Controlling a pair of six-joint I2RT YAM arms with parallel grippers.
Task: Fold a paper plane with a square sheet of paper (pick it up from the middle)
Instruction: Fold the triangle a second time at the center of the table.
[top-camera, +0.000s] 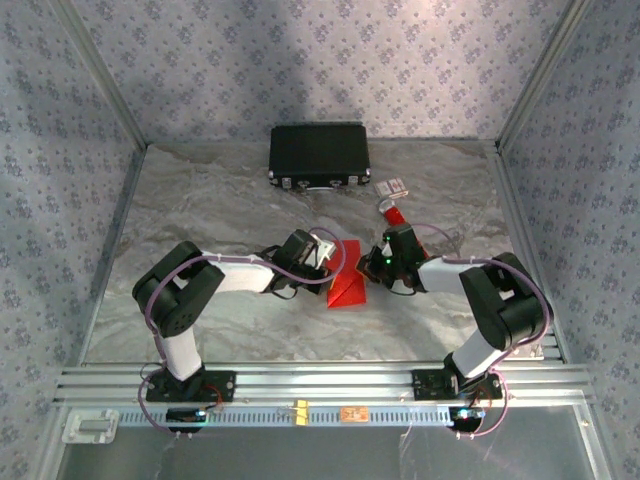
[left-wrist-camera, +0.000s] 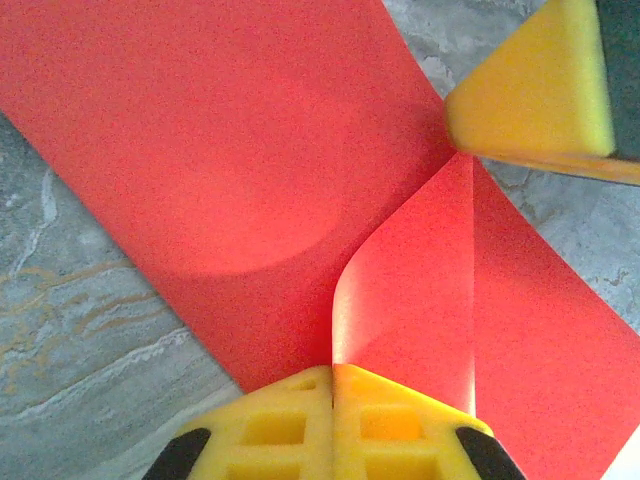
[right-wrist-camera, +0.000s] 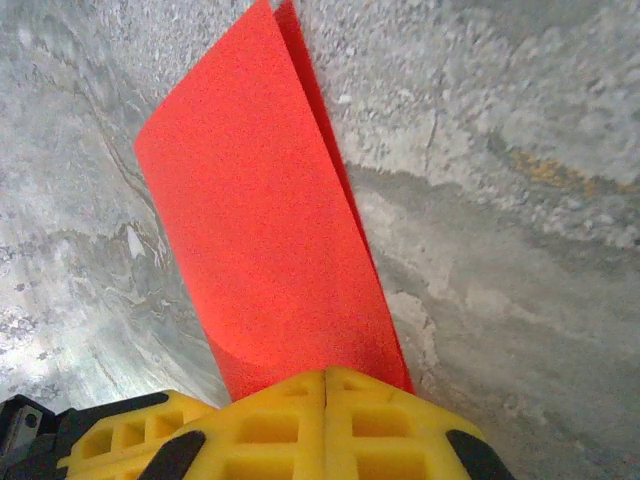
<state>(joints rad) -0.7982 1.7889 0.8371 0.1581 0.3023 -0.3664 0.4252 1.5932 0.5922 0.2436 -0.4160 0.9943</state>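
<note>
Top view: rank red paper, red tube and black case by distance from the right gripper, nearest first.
1. square sheet of paper: at centre, pinched in the right gripper.
2. red tube: just behind the gripper.
3. black case: far back, to the left.

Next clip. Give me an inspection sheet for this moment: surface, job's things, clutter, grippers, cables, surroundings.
Surface: table, marbled grey; no spills seen.
Job's things: square sheet of paper, bright red, mid-table, partly folded, with raised flaps.
Clutter: black case at the far edge; red tube and small white packet just beyond the right arm's wrist.
Grippers: left gripper shut on a curled flap of the sheet; right gripper shut on a raised fold.
Cables: purple cables run along both arms.
Surroundings: patterned walls; metal rail at the near edge.
</note>
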